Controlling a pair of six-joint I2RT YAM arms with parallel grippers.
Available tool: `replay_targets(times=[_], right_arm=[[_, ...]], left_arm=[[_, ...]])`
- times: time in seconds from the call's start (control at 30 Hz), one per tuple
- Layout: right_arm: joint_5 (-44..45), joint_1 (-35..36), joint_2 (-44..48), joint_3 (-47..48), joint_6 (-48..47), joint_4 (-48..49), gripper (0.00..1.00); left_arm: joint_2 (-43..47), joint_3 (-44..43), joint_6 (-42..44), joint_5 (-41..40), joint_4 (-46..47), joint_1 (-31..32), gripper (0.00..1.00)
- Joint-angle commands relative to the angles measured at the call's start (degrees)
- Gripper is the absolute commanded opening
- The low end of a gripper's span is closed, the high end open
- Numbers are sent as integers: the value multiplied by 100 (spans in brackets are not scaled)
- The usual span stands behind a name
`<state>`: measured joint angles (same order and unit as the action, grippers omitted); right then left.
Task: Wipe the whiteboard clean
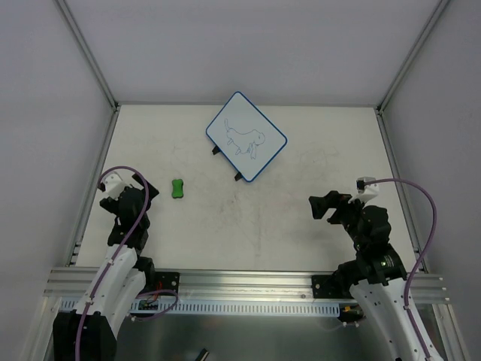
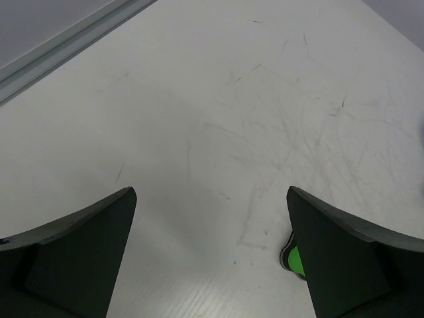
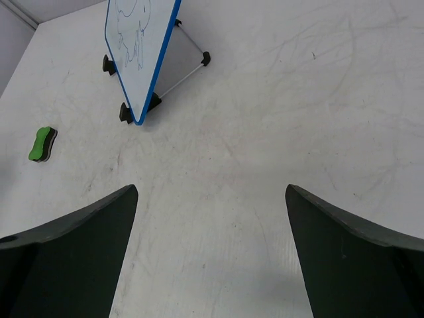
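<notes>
Left fingers [image 2: 73, 255] and right fingers [image 3: 351, 255] both stand wide apart, holding nothing, each hovering over the near part of the pale, scuffed bench [image 1: 285, 226]. You will find the whiteboard [image 1: 246, 137] at the far middle of the bench, turned cornerwise and well apart from both arms. It leans on a thin wire stand with small black feet, and a blue line drawing covers its face, so no erasing is done yet. A small green eraser [image 1: 177, 189] lies flat on the bench just ahead and to the right of the left fingers, between them and the board. The board looks thin, stiff and light, with a smooth face. Judging by the slim stand, a firm wipe could slide it or tip it backward, so steady it by the blue rim at a free corner, not by the face. The eraser looks soft and pinched at its middle; that narrow waist is probably the best place to take hold. For room, the centre of the bench is open between arms and board. Walls close the left, right and far sides, and the board sits near the far one, leaving little space behind it.
</notes>
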<state>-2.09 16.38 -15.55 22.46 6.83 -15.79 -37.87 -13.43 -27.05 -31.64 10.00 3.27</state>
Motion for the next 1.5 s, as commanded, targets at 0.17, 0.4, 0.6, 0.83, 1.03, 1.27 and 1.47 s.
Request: replay_targets(times=[0.17,0.4,0.6,0.83,1.03,1.27,1.47], right_arm=[[-124,32,-26,-14,-85,208,99],[-678,32,-1087,408,2,751,99],[-1162,32,-2398,953,521,2202,99],[-1049,32,-3665,1577,846,3169,99],[-837,23,-4552,1657,1110,3933,99],[-846,32,-5642,1464,1084,5232,99],[-1390,-100,-6249,1137,1119,6501,99]], left_arm=[[95,51,-99,-203,55,-37,99],[95,25,-55,-53,107,-37,99],[-185,-89,199,314,186,-37,99],[-196,-37,235,579,371,-37,99],[148,183,446,923,609,-37,99],[-10,34,-64,544,187,-37,99],[95,51,6,825,213,-37,99]])
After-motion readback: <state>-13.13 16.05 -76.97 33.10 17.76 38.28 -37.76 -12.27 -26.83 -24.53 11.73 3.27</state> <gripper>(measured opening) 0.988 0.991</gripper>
